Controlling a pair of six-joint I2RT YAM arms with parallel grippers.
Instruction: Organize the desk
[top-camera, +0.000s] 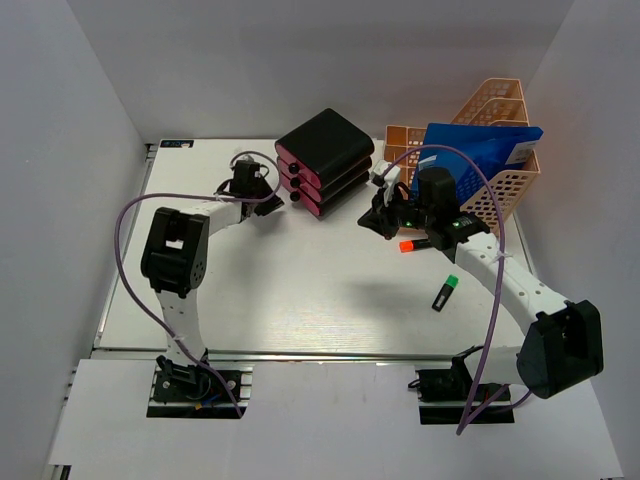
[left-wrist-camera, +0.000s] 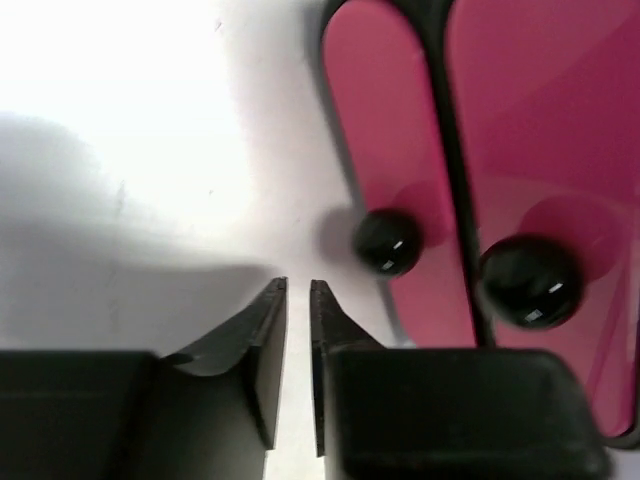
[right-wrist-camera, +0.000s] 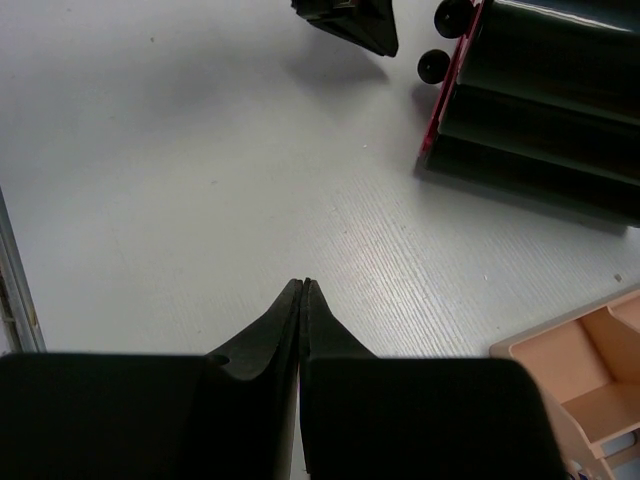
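The desk is a white tabletop with a silver rail along its front edge. My left gripper hovers low over it just left of the black-and-pink drawer box. In the left wrist view the gripper is empty, its jaws all but shut with a thin slit between them, beside a pink drawer front and its black knobs. My right gripper is at mid-desk; in its wrist view it is shut and empty above bare desk.
A peach mesh file rack holding a blue folder stands at the back right. An orange-capped marker and a green-capped marker lie on the right half. The drawer box and rack corner show in the right wrist view.
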